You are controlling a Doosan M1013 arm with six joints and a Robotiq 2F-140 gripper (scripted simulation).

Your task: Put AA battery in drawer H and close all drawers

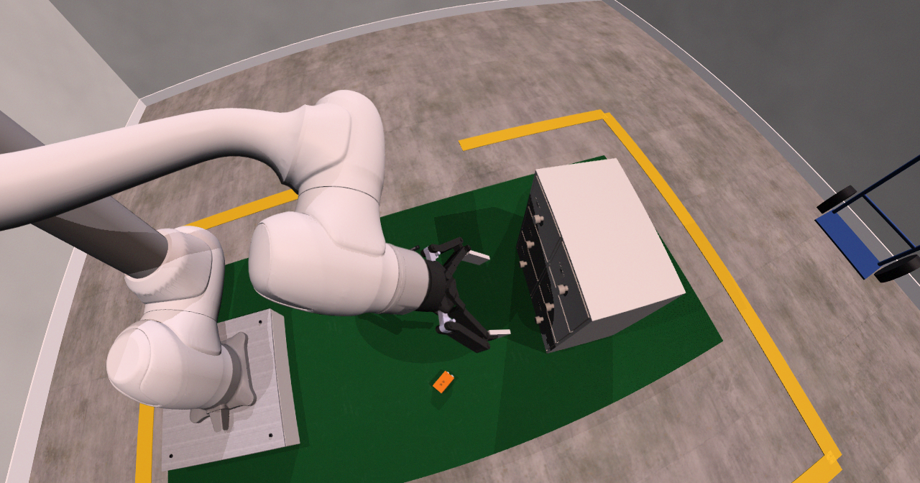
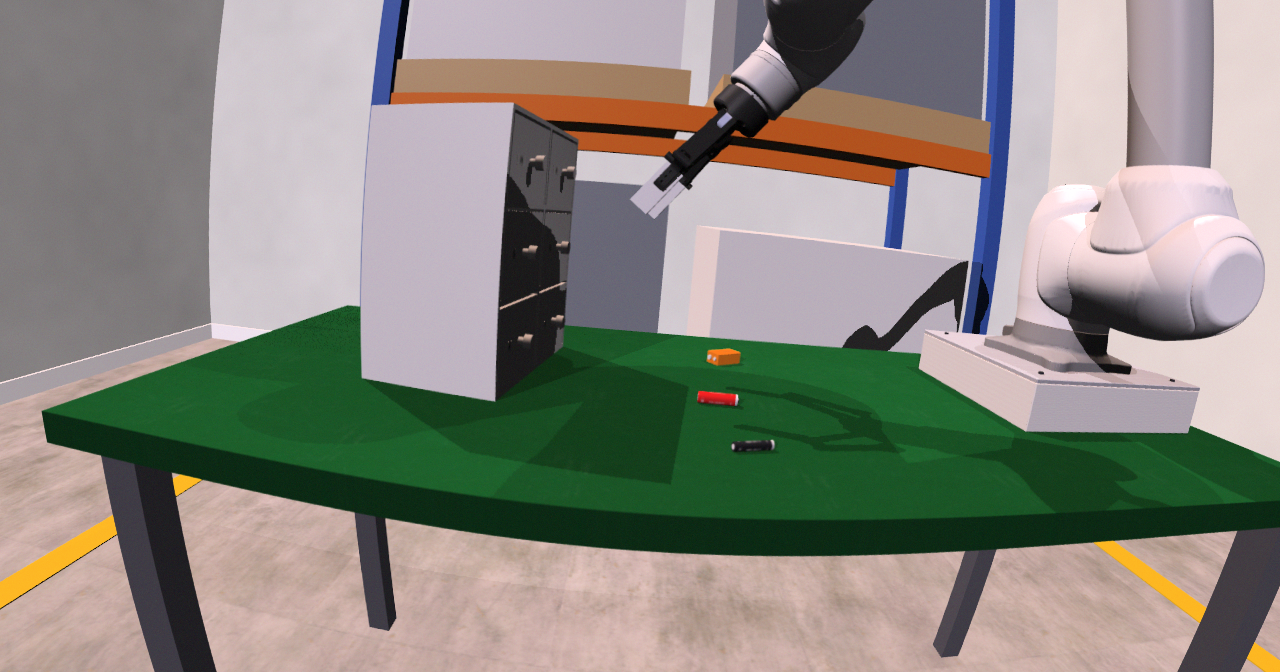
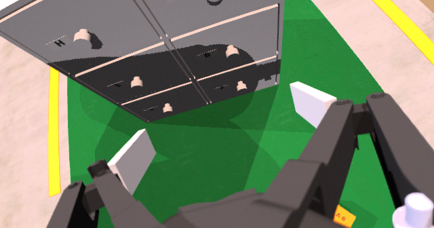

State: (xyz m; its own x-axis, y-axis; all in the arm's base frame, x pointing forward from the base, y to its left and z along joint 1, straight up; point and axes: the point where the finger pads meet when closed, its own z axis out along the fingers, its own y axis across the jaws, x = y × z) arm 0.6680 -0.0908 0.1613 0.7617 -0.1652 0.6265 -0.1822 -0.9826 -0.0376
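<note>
Green covers the counter (image 1: pixel 360 428) (image 2: pixel 626 489) (image 3: pixel 325 62), where the thick red cylindrical battery lies on its side, probably the AA one, its thickness setting it apart from the slimmer black cylinder and the orange rectangular block (image 1: pixel 443 382) (image 2: pixel 723 357) (image 3: pixel 344 216). The arm hides it from the top view; the exterior view shows it near and right of the white chest with dark drawer fronts (image 1: pixel 604 236) (image 2: pixel 434 247) (image 3: pixel 146 11). The black two-fingered gripper (image 1: pixel 489 295) (image 2: pixel 656 200) (image 3: pixel 220 120) hangs above the counter, tilted down towards the chest, jaws wide apart with nothing between them. That slant seems meant for reaching a knob from in front and above while keeping the wrist off the counter. Drawer H (image 1: pixel 546 236) (image 2: pixel 526 144) (image 3: pixel 112 24) is in the upper row, at the left in the wrist view, its pale round knob (image 1: pixel 538 219) (image 2: pixel 537 162) (image 3: pixel 82 36) standing out as a handle. All the drawers appear pushed in, so opening H first looks sensible, leaving the jaws free for the battery afterwards. A pull kept under half the drawer's length should stop the loose tray drooping, and a straight one should spare the chest a twist.
</note>
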